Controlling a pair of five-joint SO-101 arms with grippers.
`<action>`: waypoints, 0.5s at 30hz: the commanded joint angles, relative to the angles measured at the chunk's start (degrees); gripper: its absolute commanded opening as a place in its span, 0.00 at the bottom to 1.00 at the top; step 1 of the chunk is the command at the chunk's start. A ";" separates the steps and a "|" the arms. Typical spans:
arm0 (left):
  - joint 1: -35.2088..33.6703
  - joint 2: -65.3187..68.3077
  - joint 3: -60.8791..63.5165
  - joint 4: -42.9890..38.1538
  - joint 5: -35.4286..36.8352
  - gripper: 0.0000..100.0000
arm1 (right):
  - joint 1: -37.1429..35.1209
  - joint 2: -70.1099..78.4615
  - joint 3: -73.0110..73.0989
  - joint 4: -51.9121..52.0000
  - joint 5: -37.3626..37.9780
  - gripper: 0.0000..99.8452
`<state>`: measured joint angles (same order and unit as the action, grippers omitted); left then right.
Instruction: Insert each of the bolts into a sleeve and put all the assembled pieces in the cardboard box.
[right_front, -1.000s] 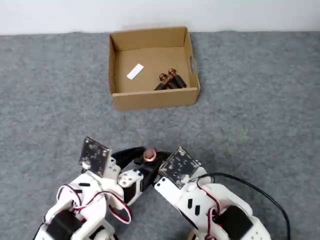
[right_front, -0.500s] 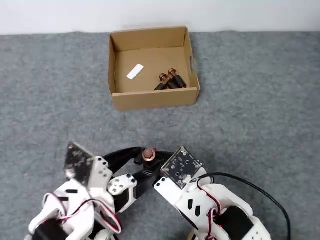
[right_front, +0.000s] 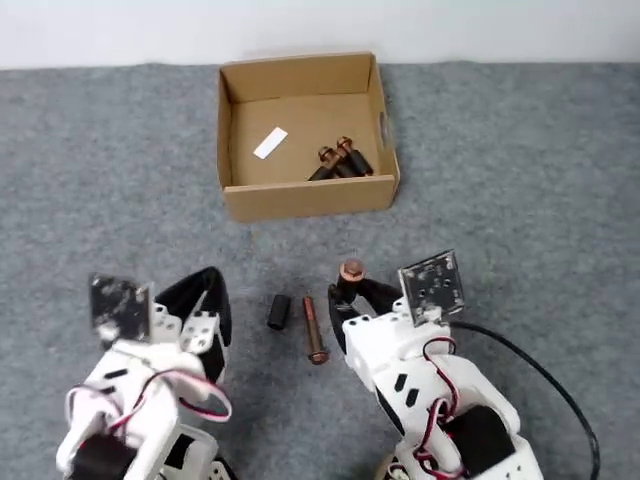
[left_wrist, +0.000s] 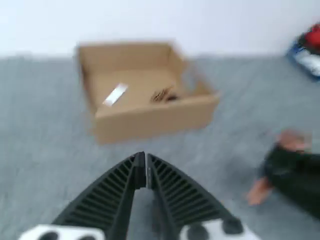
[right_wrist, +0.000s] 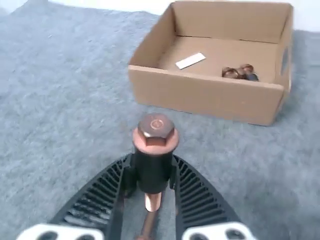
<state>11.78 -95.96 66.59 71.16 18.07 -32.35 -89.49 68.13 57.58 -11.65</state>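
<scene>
**One assembly gripped, one pair loose**

Our left gripper (left_wrist: 145, 169) is pressed closed on nothing. Our right gripper (right_wrist: 151, 164) clamps a sleeved bolt (right_wrist: 154, 142), held upright. Between the arms, a loose sleeve (right_front: 278, 312) and a loose bolt (right_front: 313, 330) lie side by side on the grey carpet (right_front: 520, 200). Farther off, the cardboard box (right_front: 305, 200) holds assembled pieces (right_front: 340, 160) and a white label (right_front: 270, 143).

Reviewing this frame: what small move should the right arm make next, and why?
Probably carry the assembled piece forward over the cardboard box, ready to release: the right jaws grip a bolt already seated in its sleeve, and two finished pieces lie in the box.
</scene>
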 joint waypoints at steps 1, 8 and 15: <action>-4.57 0.09 6.11 -0.70 -4.57 0.00 | 0.84 9.19 -10.37 1.45 -4.13 0.01; -9.32 0.09 15.25 -5.54 -6.42 0.00 | 1.98 39.69 -34.64 1.63 -6.33 0.01; -9.32 0.09 25.10 -11.52 -6.15 0.00 | 10.07 66.59 -54.24 -11.30 -2.02 0.01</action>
<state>2.64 -95.43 89.80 63.52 12.44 -25.67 -31.91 24.53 52.48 -16.22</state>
